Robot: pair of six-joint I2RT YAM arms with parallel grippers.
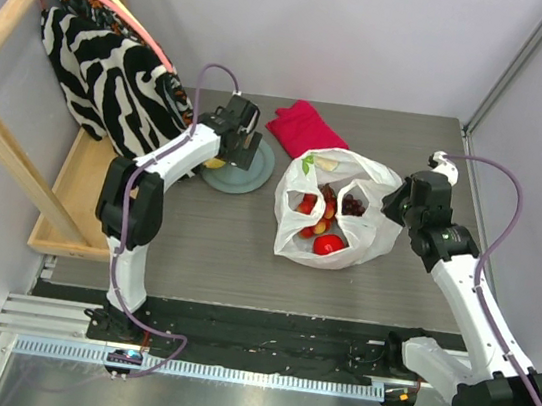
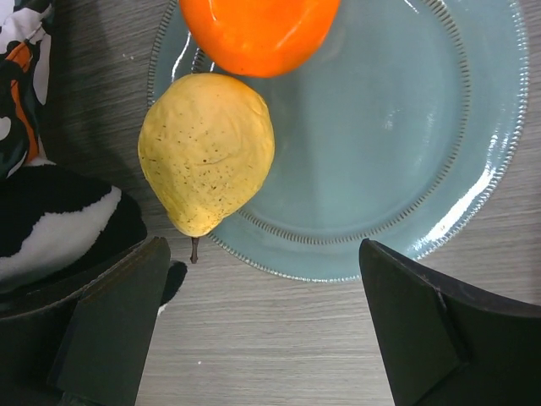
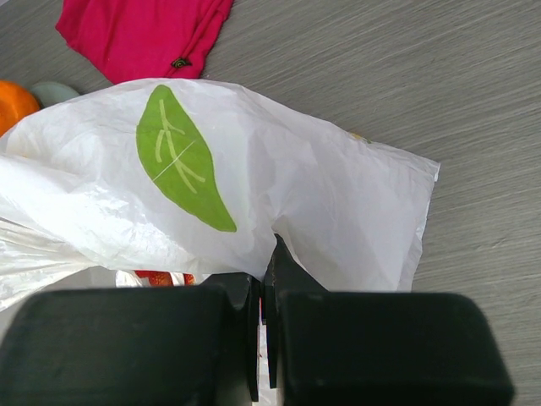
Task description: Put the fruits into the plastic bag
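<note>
Top external: one bag (image 1: 372, 239) lies open on the desk (image 1: 214, 246), holding one apple (image 1: 329, 244), one grape bunch (image 1: 353, 207) and a cluster of small red-yellow fruits (image 1: 313, 209), too small to count. One plate (image 1: 251, 182) sits just left of it, one red cloth (image 1: 307, 127) behind, one zebra-patterned garment (image 1: 108, 69) far left.

Left wrist: two fruits on the plate, one yellow pear (image 2: 207, 152) overlapping its rim and one orange (image 2: 258, 30), side by side. The left hand (image 2: 262, 254) hangs above them, fingers wide, empty.

Right wrist: the right hand (image 3: 264, 288) is closed, pinching the bag's edge; one green leaf print (image 3: 182, 156) shows there.
</note>
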